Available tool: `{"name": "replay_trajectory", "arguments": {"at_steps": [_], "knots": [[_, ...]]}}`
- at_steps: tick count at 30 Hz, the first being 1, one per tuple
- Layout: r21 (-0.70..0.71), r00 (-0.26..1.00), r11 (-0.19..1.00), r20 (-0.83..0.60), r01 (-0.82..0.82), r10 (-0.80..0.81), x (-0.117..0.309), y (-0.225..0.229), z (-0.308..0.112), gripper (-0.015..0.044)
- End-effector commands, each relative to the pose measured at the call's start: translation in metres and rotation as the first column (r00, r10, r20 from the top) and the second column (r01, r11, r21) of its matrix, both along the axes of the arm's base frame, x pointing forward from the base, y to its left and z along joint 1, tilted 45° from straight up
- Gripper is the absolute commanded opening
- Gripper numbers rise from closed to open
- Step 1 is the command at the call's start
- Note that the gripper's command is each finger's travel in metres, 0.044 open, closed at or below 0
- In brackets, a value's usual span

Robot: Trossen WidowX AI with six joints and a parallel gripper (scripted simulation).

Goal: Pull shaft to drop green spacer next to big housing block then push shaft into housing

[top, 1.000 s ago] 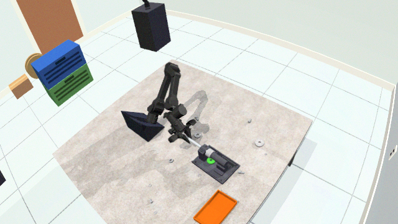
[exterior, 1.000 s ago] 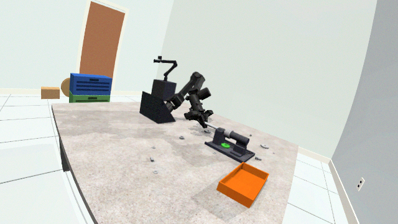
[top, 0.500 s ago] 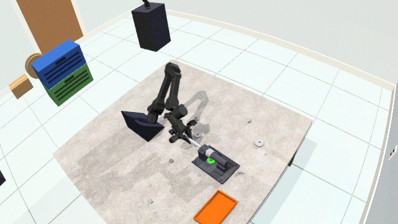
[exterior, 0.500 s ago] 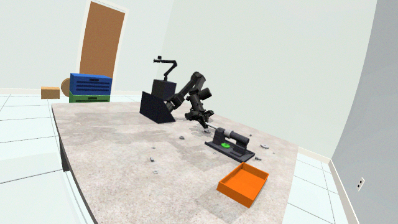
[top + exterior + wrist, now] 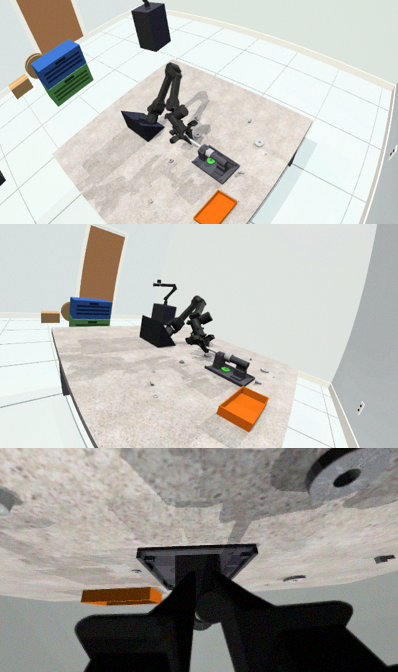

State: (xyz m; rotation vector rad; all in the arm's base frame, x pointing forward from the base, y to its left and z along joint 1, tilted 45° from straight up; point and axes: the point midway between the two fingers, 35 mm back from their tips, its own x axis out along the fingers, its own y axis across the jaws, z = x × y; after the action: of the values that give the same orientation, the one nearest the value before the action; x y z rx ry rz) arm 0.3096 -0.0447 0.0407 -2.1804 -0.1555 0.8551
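Note:
The white shaft (image 5: 196,143) (image 5: 212,350) runs from my gripper (image 5: 189,139) (image 5: 206,350) (image 5: 204,579) through the dark upright support (image 5: 203,152) (image 5: 219,359). My gripper is shut on the shaft's outer end; the fingers hide the grip itself. The green spacer (image 5: 211,160) (image 5: 225,369) lies flat on the dark base plate (image 5: 208,168) (image 5: 222,373) (image 5: 160,561), off the shaft. Whitish spacers (image 5: 209,152) (image 5: 228,357) sit in line with the shaft, between the support and the dark cylindrical housing (image 5: 219,158) (image 5: 240,361). Whether the shaft enters the housing is hidden.
An orange tray (image 5: 215,209) (image 5: 244,407) (image 5: 117,596) stands in front of the fixture. A grey ring (image 5: 199,135) (image 5: 320,485) lies near the gripper, another grey ring (image 5: 256,144) (image 5: 264,370) (image 5: 294,579) farther right. Several small bolts and nuts lie scattered.

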Motion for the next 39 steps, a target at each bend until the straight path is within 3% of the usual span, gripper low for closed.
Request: {"name": "replay_trajectory", "arguments": {"at_steps": [1, 39], "knots": [[-0.004, 1.0, 1.0, 0.006, 0.005, -0.005, 0.004, -0.002, 0.002, 0.0], [-0.004, 1.0, 1.0, 0.007, 0.005, -0.005, 0.018, -0.005, 0.002, 0.0]]}}
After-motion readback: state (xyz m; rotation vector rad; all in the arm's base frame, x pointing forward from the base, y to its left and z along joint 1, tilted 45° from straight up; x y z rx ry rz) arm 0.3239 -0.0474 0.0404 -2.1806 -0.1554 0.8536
